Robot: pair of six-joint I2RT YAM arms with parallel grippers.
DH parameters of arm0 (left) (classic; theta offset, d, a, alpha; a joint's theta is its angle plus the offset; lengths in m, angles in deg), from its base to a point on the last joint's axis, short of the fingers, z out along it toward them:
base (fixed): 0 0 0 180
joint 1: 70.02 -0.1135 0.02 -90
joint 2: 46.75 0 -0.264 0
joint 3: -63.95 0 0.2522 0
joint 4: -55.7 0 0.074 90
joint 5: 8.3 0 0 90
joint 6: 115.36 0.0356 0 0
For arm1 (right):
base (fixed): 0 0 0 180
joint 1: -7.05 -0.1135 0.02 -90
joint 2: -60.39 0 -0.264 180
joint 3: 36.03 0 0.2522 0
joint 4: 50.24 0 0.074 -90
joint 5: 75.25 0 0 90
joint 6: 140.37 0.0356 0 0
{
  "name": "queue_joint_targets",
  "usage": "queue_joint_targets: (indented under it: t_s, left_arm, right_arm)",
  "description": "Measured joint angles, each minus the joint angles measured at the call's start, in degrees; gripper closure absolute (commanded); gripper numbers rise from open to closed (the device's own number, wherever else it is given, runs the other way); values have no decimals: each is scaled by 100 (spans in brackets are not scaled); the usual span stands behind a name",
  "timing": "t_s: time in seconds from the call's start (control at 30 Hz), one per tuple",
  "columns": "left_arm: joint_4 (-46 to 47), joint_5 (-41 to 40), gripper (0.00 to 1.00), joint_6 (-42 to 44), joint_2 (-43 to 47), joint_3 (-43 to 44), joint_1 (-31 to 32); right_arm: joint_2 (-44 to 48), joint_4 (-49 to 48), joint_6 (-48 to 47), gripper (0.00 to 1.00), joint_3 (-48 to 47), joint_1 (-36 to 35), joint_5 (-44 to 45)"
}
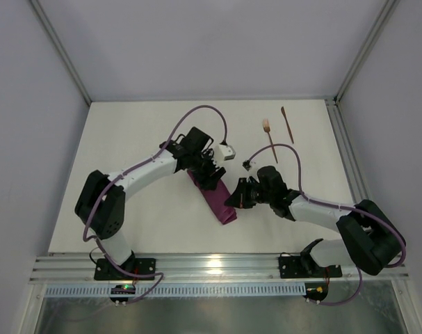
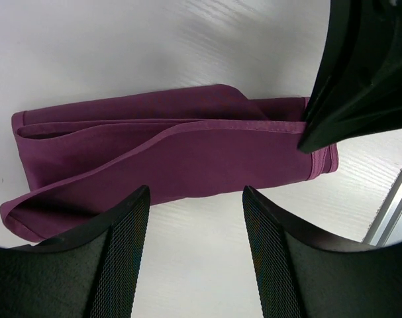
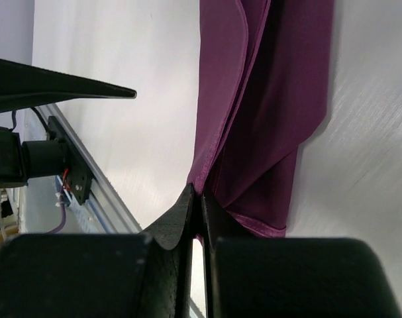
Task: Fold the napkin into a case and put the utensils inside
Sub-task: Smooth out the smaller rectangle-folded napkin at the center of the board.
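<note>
Both arms meet over the middle of the bench (image 1: pixel 127 139), so I treat that zone as crowded. The left end effector (image 1: pixel 212 177), jaws apart, hangs over the far end of the napkin (image 1: pixel 221 205). The right end effector (image 1: pixel 233 202), pinched on the cloth's near edge, blocks that side. The right arm's cable (image 1: pixel 277 145) loops across the handle end of the fork (image 1: pixel 269 136). The knife (image 1: pixel 287 124), just beside the fork, has a free approach. Open bench lies at the far left and along the far edge. Frame posts (image 1: pixel 61 52) bound both sides.
</note>
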Motion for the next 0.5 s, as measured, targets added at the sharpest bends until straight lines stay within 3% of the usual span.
queue_joint_targets:
  t_s: [0.23, 0.5]
  left_arm:
    - [-304, 17, 40, 380, -87, 201, -13]
    - [-1248, -748, 38, 988, 111, 341, -20]
  right_arm:
    - [-352, -4, -337, 96, 0, 0, 337]
    - [-964, -291, -483, 96, 0, 0, 382]
